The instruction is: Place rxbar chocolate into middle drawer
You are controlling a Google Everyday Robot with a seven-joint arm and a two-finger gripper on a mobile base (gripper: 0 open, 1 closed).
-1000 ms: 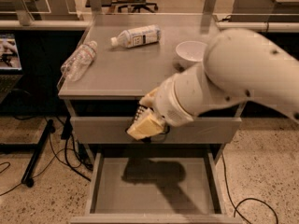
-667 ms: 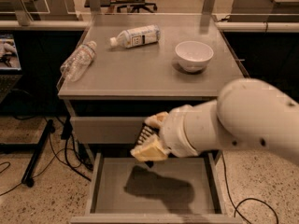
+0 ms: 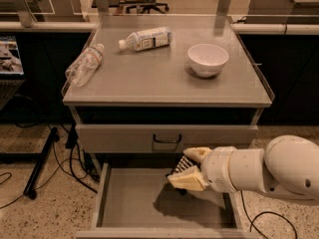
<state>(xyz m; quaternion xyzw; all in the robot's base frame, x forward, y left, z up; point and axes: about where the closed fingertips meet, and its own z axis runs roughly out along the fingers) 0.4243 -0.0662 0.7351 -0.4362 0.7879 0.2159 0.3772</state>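
The middle drawer is pulled open below the cabinet, a wide shallow grey tray with a bare floor. My gripper reaches in from the right and hovers just above the drawer's back right part, casting a shadow on the floor. Its cream fingers are shut on the rxbar chocolate, a small dark bar with light lettering that shows between them. The bar is held above the drawer floor, not lying on it.
Above the open drawer is a closed grey drawer front with a black loop handle. On the cabinet top lie two clear plastic bottles and stands a white bowl. Cables and a stand leg lie on the floor at left.
My arm has dropped lower and pulled to the right, uncovering the bowl and the drawer front. The gripper with the bar has gone down from in front of the upper drawer front to just above the open drawer.
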